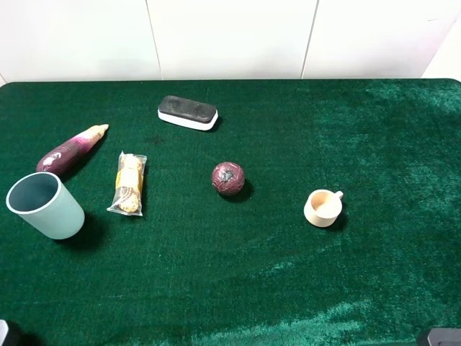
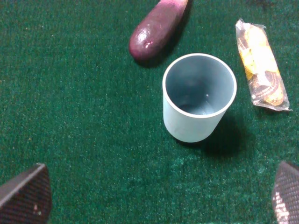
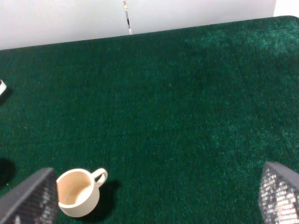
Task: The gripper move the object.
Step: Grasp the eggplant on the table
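Note:
The toy eggplant (image 1: 72, 150), dark purple with a pale pointed tip, lies on the green cloth at the far left. In the left wrist view only its purple end shows (image 2: 156, 30), beyond a pale blue cup. My left gripper (image 2: 159, 191) is open and empty, and it hovers on the near side of that cup, apart from the eggplant. My right gripper (image 3: 156, 196) is open and empty over the right part of the table. In the exterior high view only small dark bits of the arms show at the bottom corners.
The pale blue cup (image 1: 45, 205) (image 2: 198, 95) stands upright just in front of the eggplant. A wrapped snack (image 1: 130, 184) (image 2: 260, 65) lies to its right. A maroon ball (image 1: 228, 179), a board eraser (image 1: 187, 112) and a small cream mug (image 1: 323, 207) (image 3: 79, 191) lie further right.

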`<state>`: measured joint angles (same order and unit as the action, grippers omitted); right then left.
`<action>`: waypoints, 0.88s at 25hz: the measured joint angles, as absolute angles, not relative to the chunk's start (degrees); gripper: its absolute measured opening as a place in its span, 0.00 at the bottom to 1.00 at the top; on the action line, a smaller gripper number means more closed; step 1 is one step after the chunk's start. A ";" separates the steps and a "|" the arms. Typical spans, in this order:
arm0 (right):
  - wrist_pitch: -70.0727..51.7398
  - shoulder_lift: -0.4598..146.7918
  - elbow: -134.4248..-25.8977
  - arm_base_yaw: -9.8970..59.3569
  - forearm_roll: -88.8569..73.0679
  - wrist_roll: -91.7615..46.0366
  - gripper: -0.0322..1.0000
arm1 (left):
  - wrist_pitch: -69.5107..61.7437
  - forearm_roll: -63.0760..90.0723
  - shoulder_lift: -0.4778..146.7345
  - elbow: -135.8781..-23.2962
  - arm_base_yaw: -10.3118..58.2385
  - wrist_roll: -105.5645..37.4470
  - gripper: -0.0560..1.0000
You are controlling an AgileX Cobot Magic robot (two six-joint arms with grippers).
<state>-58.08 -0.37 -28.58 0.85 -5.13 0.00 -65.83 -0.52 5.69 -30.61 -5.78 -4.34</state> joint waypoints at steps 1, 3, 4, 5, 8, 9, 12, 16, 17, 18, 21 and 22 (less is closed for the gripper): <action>-58.08 -0.37 -28.58 0.85 -5.13 0.00 0.66 | -65.83 -0.52 5.69 -30.61 -5.78 -4.34 0.95; -58.08 -0.37 -28.58 0.85 -5.13 0.00 0.66 | -65.83 -0.52 5.69 -30.61 -5.78 -4.34 0.95; -58.08 -0.37 -28.58 0.85 -5.13 0.00 0.66 | -65.83 -0.52 5.69 -30.61 -5.78 -4.34 0.95; -58.08 -0.37 -28.58 0.85 -5.13 0.00 0.66 | -65.83 -0.52 5.69 -30.61 -5.78 -4.34 0.95; -58.08 -0.37 -28.58 0.85 -5.13 0.00 0.66 | -65.83 -0.52 5.69 -30.61 -5.78 -4.34 0.95; -58.08 -0.37 -28.58 0.85 -5.13 0.00 0.66 | -65.83 -0.52 5.69 -30.61 -5.78 -4.34 0.95; -58.08 -0.37 -28.58 0.85 -5.13 0.00 0.66 | -65.83 -0.52 5.69 -30.61 -5.78 -4.34 0.95; -58.08 -0.37 -28.58 0.85 -5.13 0.00 0.66 | -65.83 -0.52 5.69 -30.65 -5.78 -3.76 0.95; -58.08 -0.37 -28.58 0.85 -5.13 0.00 0.66 | -65.83 -0.52 5.69 -30.92 -5.78 -3.44 0.95; -58.08 -0.37 -28.58 0.85 -5.13 0.00 0.66 | -65.77 -0.52 5.69 -31.32 -5.78 -3.01 0.95; -58.08 -0.37 -28.58 0.85 -5.13 0.00 0.66 | -65.88 -0.71 6.53 -33.07 -5.78 -2.27 0.95; -58.08 -0.37 -28.58 0.85 -5.13 0.00 0.66 | -66.17 -0.76 7.66 -33.95 -5.78 -2.22 0.95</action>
<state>-58.08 -0.37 -28.58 0.85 -5.13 0.00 -66.17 -0.76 7.66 -33.95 -5.78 -2.22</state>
